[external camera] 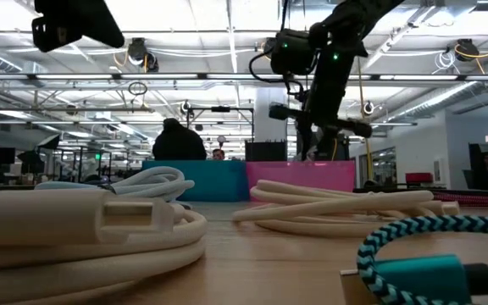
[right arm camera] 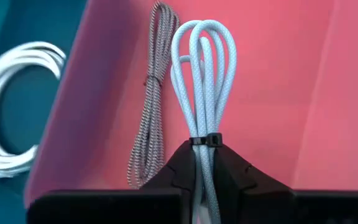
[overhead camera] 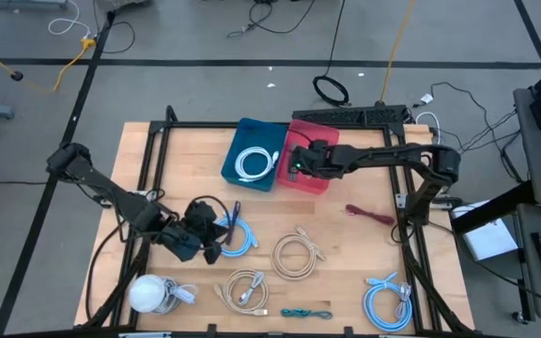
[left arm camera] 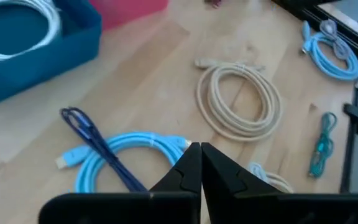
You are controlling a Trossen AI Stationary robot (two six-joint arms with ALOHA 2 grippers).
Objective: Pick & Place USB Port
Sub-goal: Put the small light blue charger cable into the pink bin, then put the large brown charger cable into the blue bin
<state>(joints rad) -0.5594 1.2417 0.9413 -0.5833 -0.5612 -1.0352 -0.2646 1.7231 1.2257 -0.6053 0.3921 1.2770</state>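
My right gripper [right arm camera: 202,152] is over the pink bin [overhead camera: 310,178] at the table's far middle, shut on a pale blue braided cable bundle [right arm camera: 201,68] tied with a black zip tie. A grey-brown braided cable [right arm camera: 151,106] lies on the pink bin's floor beside it. The blue bin [overhead camera: 252,164] next to it holds a white coiled cable [overhead camera: 255,161]. My left gripper [left arm camera: 201,149] hovers shut and empty at the near left [overhead camera: 205,239], above a light blue cable [left arm camera: 117,155] and a dark blue cable [left arm camera: 92,134] lying on the table. My right gripper pinches the pale blue bundle between its two fingers right at the black zip tie [right arm camera: 205,140]. The fingers slant down from the table's right side and lie along the bundle. The looped end [right arm camera: 202,37] sticks out past the fingertips over the pink bin's floor.
Two beige coils [overhead camera: 296,253] [overhead camera: 244,289], a teal cable [overhead camera: 306,313], another light blue coil [overhead camera: 388,302], a dark red cable [overhead camera: 369,215] and a white bundle [overhead camera: 148,293] lie on the wooden table. A black frame runs along the table's edges.
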